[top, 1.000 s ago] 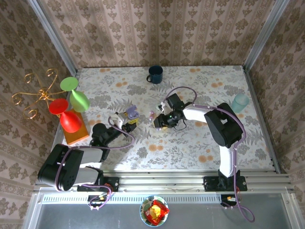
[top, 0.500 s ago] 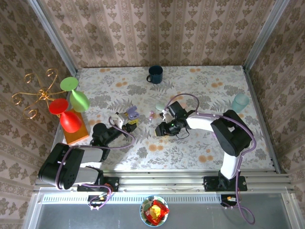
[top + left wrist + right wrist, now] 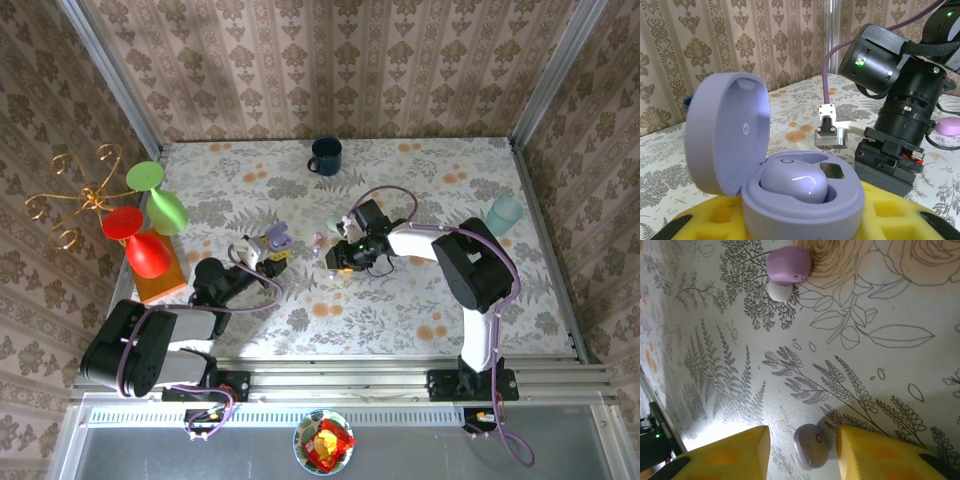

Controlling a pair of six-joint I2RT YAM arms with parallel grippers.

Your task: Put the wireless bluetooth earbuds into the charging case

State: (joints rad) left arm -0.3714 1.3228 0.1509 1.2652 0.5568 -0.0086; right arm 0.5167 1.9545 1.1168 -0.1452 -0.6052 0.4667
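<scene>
Left jaws were clamped on the lilac charging case, which sat upright between the left pads of yellow foam. Its lid stood swung open, and I saw one lilac earbud seated in a well of the case. Right jaws stood apart, low over the flowered counter. A second lilac earbud lay on the counter between the right pads, nearer to one of them. I could not tell whether it touched that pad. Farther along the counter a pink earbud lay touching a whitish earbud. From overhead, I saw the two arms' tips near each other at mid-counter, and a blue mug well apart at the far edge.
</scene>
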